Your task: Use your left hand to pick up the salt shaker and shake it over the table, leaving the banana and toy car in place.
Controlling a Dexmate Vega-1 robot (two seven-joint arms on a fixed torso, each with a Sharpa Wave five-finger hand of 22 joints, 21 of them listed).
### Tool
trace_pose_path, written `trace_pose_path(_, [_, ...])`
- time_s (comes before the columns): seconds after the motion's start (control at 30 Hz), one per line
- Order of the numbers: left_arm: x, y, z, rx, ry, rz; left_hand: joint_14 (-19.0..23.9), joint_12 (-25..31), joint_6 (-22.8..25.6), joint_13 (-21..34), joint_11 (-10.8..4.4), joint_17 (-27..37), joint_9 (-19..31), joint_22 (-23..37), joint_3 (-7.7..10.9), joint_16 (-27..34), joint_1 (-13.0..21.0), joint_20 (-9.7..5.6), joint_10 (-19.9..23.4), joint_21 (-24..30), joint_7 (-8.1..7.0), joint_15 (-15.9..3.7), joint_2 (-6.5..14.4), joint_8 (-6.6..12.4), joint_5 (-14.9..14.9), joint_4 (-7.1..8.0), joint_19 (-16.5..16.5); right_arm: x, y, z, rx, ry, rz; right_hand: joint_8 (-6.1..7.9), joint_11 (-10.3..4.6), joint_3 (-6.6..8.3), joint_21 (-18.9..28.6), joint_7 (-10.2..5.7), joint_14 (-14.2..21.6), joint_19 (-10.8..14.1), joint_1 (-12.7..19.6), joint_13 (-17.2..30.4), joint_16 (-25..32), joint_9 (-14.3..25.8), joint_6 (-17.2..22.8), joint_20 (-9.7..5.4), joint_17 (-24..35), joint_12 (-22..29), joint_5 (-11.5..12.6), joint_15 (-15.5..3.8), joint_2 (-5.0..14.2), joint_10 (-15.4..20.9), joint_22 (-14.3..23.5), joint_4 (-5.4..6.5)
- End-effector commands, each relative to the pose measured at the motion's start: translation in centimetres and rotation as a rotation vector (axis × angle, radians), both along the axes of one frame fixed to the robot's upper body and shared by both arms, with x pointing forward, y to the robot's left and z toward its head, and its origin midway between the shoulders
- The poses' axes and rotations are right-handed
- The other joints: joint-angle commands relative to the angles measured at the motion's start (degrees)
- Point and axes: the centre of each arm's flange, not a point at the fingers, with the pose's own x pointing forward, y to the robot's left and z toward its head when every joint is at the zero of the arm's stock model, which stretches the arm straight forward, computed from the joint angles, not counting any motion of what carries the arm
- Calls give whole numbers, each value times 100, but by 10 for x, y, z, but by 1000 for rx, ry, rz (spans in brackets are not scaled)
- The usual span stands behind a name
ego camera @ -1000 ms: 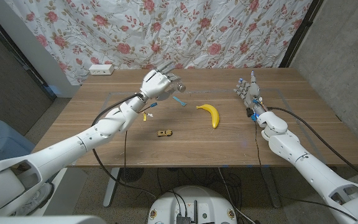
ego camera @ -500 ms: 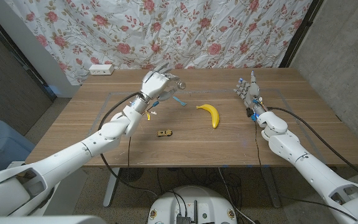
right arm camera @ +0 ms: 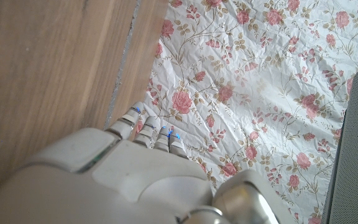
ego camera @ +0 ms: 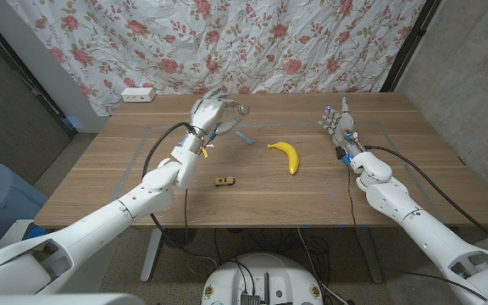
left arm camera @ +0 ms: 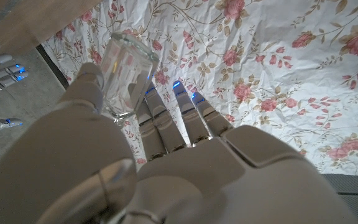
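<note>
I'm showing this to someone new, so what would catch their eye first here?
Probably the left hand, raised over the far side of the wooden table and gripping a clear glass salt shaker. Next, the yellow banana lying mid-table, with the small toy car nearer the robot, and the rose-patterned curtain behind.

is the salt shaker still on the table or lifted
Lifted. The left hand holds the salt shaker above the table in the head view; the left wrist view shows its glass body gripped.
</note>
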Motion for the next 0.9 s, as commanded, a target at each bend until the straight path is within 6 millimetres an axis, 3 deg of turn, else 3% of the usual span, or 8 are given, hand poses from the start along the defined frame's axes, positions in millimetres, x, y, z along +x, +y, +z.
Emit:
trace_pose_path(0.03, [3,4,-2,-186,125,-61,-30,-28,194,-5,14,17,15,31,55,-20,-6,48,-47,-30,172,-856,26,-4,16,5,21,0,0,0,0,0,0,20,-8,-7,36,50,-39,30,-2,20,21,21,-4,-7,29,40,41,-196,585,-35,31,32])
trace_pose_path(0.9, [8,14,-12,-455,358,-181,-362,-134,-76,-12,27,19,-3,36,82,-43,-60,127,-370,-39,278,-692,72,-176,8,-24,-98,0,0,0,0,0,0,18,-10,-8,37,49,-38,32,-2,20,21,21,-8,-7,29,40,40,-201,584,-36,31,32])
